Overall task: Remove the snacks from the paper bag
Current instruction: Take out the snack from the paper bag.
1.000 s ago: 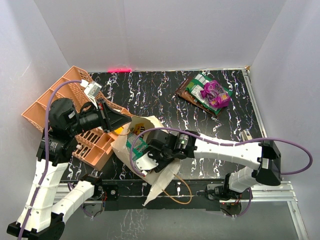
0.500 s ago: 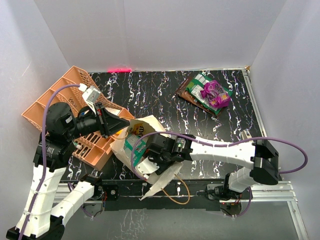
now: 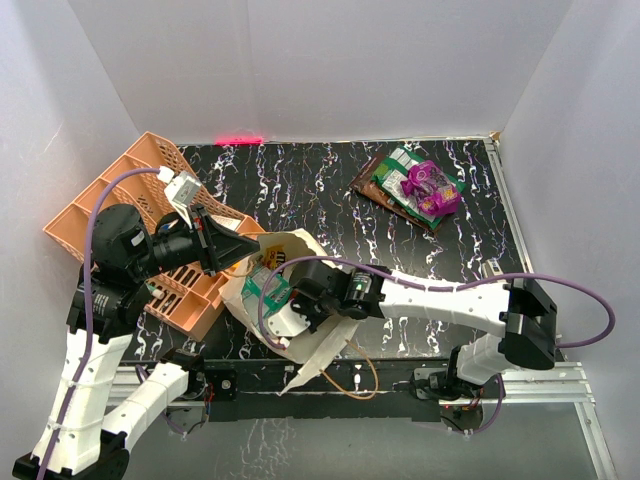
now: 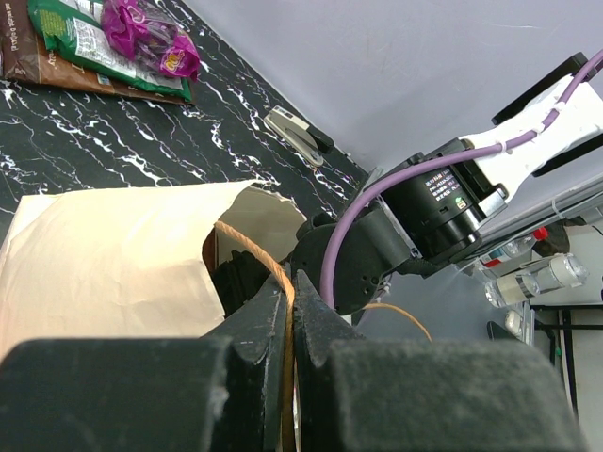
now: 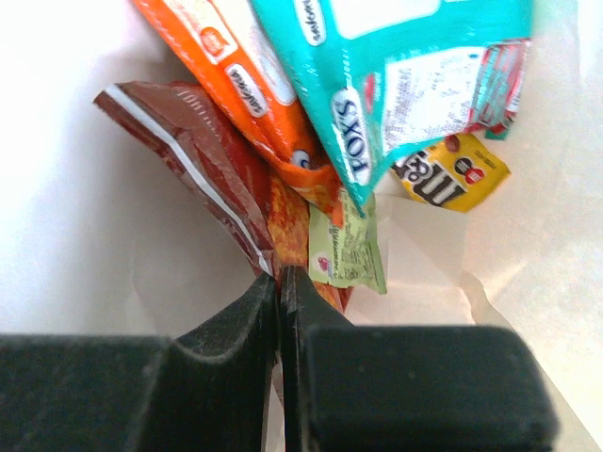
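Right arm stretches leftward into the paper bag [image 3: 325, 350]; right pincer [image 5: 279, 282] is pinched tight, seemingly on a dark-red packet [image 5: 188, 141]. Left pincer [image 4: 290, 282] clamps the handle [image 4: 250, 247].

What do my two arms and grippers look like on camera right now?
White link shells and black joint housings on the left arm and right arm, a purple cable looping along each. Matte black fingers tapering to narrow tips on the left gripper and right gripper.
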Robot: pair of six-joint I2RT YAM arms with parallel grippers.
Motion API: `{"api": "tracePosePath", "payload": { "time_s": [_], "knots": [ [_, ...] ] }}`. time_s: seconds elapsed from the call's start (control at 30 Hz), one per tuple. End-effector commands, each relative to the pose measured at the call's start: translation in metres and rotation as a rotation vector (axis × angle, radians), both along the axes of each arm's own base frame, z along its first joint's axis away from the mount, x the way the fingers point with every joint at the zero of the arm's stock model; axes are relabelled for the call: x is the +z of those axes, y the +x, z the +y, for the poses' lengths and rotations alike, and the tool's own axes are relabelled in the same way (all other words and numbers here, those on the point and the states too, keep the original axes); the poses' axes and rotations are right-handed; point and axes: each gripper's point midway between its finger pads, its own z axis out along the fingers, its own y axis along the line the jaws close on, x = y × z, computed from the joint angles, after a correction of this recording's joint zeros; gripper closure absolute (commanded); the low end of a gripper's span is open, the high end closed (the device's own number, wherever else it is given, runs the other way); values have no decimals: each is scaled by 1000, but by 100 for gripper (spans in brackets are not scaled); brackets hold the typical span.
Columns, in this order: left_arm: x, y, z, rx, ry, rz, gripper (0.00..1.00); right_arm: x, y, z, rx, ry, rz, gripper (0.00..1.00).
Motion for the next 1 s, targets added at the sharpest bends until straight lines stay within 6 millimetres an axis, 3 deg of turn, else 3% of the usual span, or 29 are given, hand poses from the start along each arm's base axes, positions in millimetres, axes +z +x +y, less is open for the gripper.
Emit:
{"api": "tracePosePath", "payload": {
  "time_s": [0.0, 0.33, 0.5, 0.73, 0.97],
  "knots": [
    [3, -4, -1, -25, -5, -39, 100, 70, 19, 21, -34, 267, -77, 93],
    [18, -5, 9, 56, -30, -144, 100, 173, 40, 30, -200, 695, -116, 93],
    [19, 8, 18, 167, -30, -130, 100, 221, 39, 35, -231, 864, -93, 93],
    [9, 37, 33, 333, 12, -30, 100, 309, 26, 21, -233, 1143, -53, 93],
    [3, 52, 42, 419, 29, 8, 100, 384, 2, -5, -174, 1359, -4, 93]
  ]
}}
